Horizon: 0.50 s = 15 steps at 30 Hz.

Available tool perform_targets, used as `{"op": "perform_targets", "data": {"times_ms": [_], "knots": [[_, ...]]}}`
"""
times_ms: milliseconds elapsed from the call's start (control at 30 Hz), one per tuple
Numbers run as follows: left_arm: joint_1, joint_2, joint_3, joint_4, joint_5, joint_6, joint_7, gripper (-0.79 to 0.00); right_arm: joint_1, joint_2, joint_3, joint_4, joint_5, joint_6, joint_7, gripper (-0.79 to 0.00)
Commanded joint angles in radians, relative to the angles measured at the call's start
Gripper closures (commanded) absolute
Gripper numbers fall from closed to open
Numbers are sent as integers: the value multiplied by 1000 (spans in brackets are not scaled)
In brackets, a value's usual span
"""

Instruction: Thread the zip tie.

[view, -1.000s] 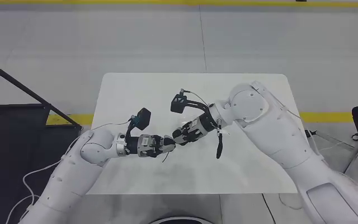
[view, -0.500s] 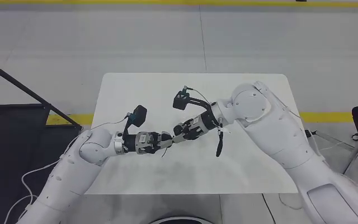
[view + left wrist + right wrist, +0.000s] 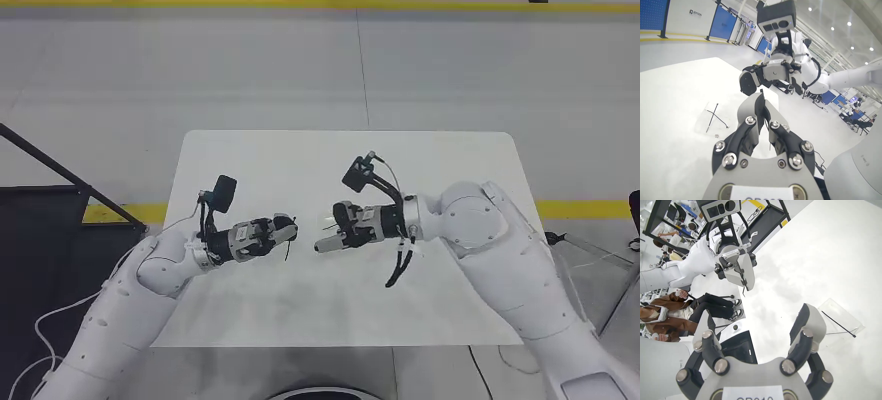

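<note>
My left gripper (image 3: 286,226) hangs over the middle of the white table (image 3: 250,160), shut on a thin black zip tie (image 3: 288,246) whose tail droops below the fingers. In the left wrist view the strip's tip (image 3: 761,91) pokes out past the closed left gripper (image 3: 761,99). A short gap to the right, my right gripper (image 3: 324,243) faces it, open and holding nothing. From the right wrist view, the right gripper (image 3: 755,317) stands wide apart, and beyond it the left gripper (image 3: 745,283) pinches the zip tie (image 3: 743,291).
A clear flat tray (image 3: 713,117) with two spare black zip ties lies on the table below the grippers; it also appears as the clear tray (image 3: 840,321) in the right wrist view. Bare white tabletop (image 3: 668,85) surrounds it.
The two grippers, touching a second ago, have drawn apart. The left one moved left with the zip tie; the right one pulled back to the right and now stands open.
</note>
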<state>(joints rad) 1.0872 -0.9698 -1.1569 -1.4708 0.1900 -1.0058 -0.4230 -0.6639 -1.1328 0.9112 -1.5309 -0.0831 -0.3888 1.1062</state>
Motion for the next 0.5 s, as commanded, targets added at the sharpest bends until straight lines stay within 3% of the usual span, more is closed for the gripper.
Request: {"op": "perform_targets", "data": {"times_ms": [0, 233, 467], "knots": [[0, 0, 0, 0, 1, 0, -2, 0, 3, 0, -1, 2, 2, -1, 2, -785], [0, 0, 0, 0, 1, 0, -2, 0, -4, -1, -5, -3, -4, 0, -3, -785], [21, -16, -10, -17, 71, 104, 145, 0, -32, -7, -43, -14, -24, -51, -46, -785]]}}
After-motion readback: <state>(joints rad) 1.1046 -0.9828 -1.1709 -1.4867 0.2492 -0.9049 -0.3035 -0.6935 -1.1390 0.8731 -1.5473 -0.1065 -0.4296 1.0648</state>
